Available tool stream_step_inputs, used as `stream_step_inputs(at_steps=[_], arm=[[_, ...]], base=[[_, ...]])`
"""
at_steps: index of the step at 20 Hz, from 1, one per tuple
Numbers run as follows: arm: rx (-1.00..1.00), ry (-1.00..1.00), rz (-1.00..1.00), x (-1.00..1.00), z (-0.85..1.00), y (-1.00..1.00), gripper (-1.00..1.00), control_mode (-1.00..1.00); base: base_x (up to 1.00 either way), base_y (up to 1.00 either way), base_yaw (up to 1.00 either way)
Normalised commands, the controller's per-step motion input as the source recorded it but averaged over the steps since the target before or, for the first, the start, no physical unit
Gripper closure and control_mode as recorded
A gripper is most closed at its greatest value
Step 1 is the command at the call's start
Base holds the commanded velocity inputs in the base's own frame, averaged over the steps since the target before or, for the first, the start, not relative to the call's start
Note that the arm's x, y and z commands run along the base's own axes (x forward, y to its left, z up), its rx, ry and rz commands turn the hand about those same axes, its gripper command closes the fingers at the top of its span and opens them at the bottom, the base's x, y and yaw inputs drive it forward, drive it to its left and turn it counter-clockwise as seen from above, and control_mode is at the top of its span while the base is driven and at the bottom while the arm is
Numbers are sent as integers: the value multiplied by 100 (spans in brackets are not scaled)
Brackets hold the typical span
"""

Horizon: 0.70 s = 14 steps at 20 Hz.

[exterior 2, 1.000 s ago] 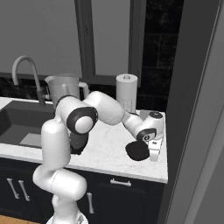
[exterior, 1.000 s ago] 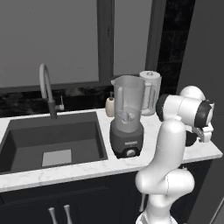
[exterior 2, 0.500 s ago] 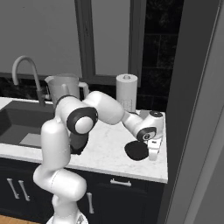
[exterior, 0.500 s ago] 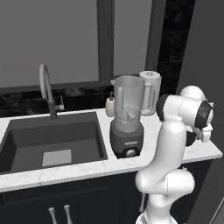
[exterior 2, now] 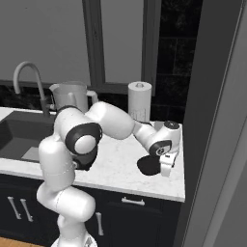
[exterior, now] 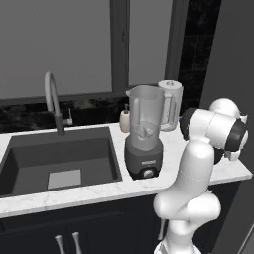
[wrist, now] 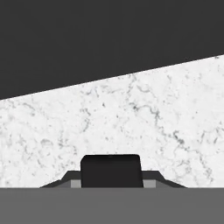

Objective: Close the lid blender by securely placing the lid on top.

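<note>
The blender (exterior: 144,139) stands on the counter right of the sink, a clear jar with an open mouth on a dark grey base with a front knob. In the right base view its jar (exterior 2: 72,96) shows behind my arm. The lid (exterior 2: 147,165), a round black disc, hangs tilted just above the counter's right end, well to the right of the blender. My gripper (exterior 2: 161,166) is shut on the lid's edge. In the hand view the held lid reads as one dark block over the marble.
A white paper towel roll (exterior: 171,104) stands behind the blender, with a small cream soap bottle (exterior: 125,120) beside it. The sink (exterior: 54,158) and its tap (exterior: 52,99) are to the left. A dark wall (exterior 2: 217,120) bounds the counter on the right.
The hand has risen very slightly, and the lid has shifted a little with it. The blender has not moved.
</note>
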Motion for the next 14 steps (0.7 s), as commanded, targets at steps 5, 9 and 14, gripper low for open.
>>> stream_step_inputs(at_steps=[5, 9, 14], arm=[[0, -14, -11, -10, 55, 5, 100, -100], [0, -19, -8, -6, 55, 26, 100, -100], [0, -23, -5, -11, 62, 36, 100, -100]], base=[[0, 0, 0], [0, 0, 0], [0, 0, 0]])
